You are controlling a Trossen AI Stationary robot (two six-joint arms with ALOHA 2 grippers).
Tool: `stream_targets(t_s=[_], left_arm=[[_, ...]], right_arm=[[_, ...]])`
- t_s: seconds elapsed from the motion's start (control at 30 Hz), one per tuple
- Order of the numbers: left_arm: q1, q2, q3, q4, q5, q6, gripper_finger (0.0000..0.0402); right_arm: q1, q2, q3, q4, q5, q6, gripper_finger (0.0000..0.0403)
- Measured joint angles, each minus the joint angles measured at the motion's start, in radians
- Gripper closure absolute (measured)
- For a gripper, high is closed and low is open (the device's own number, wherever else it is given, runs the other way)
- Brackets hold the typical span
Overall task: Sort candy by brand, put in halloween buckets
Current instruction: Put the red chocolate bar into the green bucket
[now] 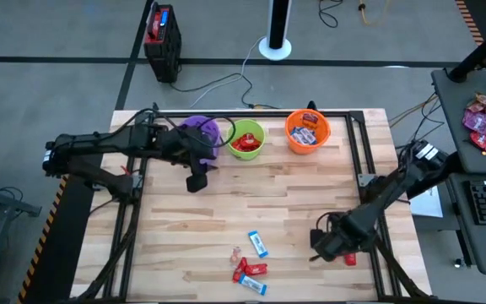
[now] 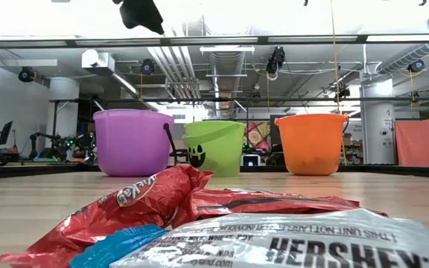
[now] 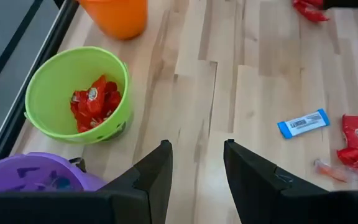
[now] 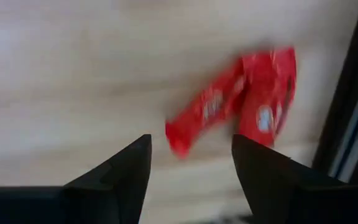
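Nearest, a small pile of candy [image 1: 250,268] waits unsorted at the near edge of the table [image 1: 268,203]: 2 red wrappers, 2 blue-and-white bars and 1 tiny clear piece. On the near right, the right gripper [image 4: 191,168] hangs with its fingers wide and empty over 2 more red wrappers [image 4: 247,106] beside the frame. Farther, the left gripper [image 3: 196,171] hovers with fingers apart, holding nothing, near the purple bucket [image 1: 199,131]. At the far edge, the green bucket [image 1: 246,139] holds red candy and the orange bucket [image 1: 307,132] holds bars, so I judge the sorting mostly done. What lies inside the purple bucket is hard to make out.
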Motion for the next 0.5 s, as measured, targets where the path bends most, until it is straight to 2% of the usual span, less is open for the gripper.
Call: stream_targets(t_s=[0.23, 0.5], left_arm=[[0.000, -0.001, -0.005, 0.004, -0.002, 0.001, 0.0272], [0.001, -0.001, -0.005, 0.005, -0.018, 0.000, 0.0272]], right_arm=[[-0.007, 0.019, -0.066, 0.017, -0.003, -0.032, 0.0160], [0.055, 0.046, -0.160, 0.247, 0.022, -0.031, 0.0170]])
